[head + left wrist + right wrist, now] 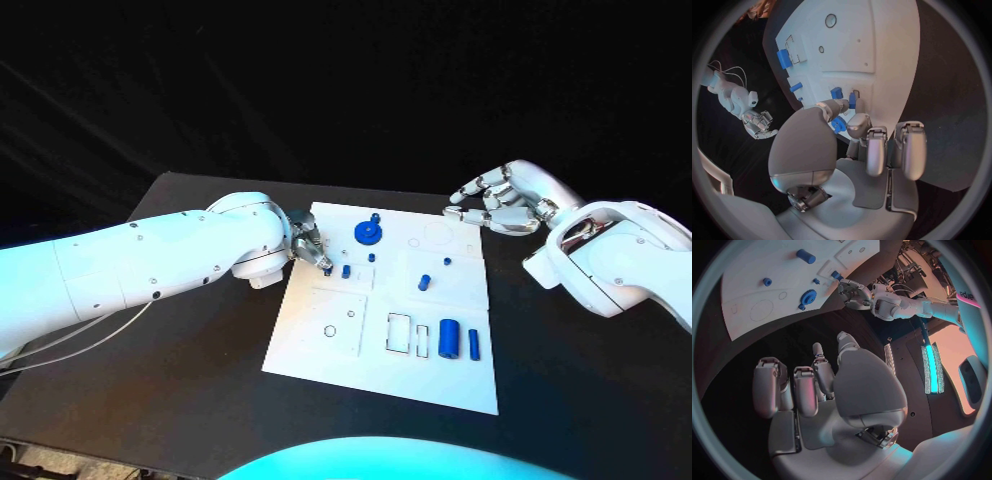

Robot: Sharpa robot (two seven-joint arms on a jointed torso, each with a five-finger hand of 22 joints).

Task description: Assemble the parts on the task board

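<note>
The white task board lies mid-table. My left hand reaches over its left edge near the far corner, and thumb and a finger pinch a small blue part above the board surface. Two more small blue parts stand close beside it. A blue gear sits near the far edge. A blue cylinder and a thin blue bar lie near the right edge. My right hand hovers off the board's far right corner, fingers curled in, holding nothing.
Small blue pegs stand in the board's middle, and rectangular slots are cut beside the cylinder. Black table surrounds the board. My left forearm lies across the table's left side.
</note>
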